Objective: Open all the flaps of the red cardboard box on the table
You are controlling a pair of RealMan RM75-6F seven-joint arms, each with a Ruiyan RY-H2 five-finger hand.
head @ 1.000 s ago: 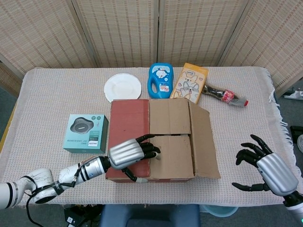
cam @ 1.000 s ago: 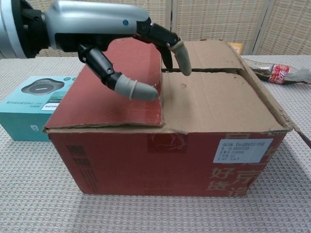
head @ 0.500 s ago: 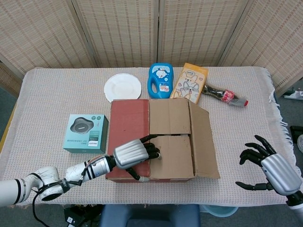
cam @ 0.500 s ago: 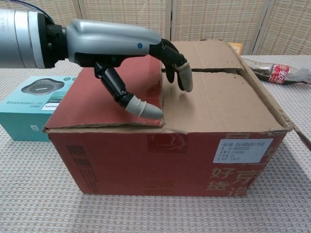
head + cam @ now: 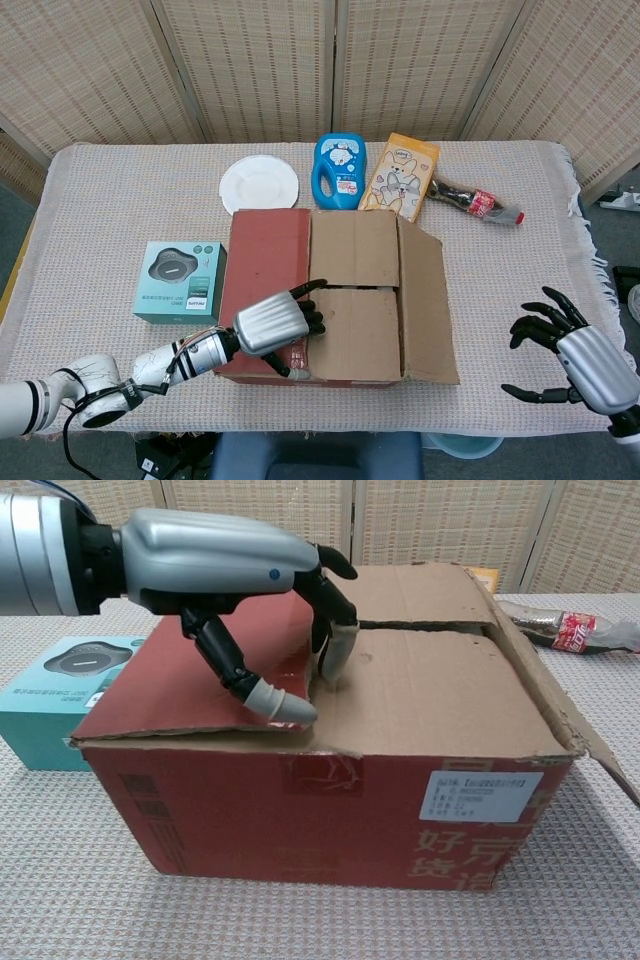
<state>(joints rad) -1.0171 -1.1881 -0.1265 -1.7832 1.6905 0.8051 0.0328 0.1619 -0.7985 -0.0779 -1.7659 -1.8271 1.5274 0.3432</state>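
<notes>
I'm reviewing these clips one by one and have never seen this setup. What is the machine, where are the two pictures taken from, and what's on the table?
This is a two-armed robot with human-like hands, steered remotely by a person. One picture looks down from its head, the other looks forward from its chest, close to the table.

On the cloth-covered table stands a red cardboard box; its brown flaps lie nearly flat on top. The left hand rests on the box, its fingers curled down at the edge of the red flap, seemingly to lift it. The right hand hangs off to the side with fingers spread, holding nothing.

Also on the table: a teal product box, a white plate, a blue detergent bottle, an orange snack bag and a plastic soda bottle lying on its side.
</notes>
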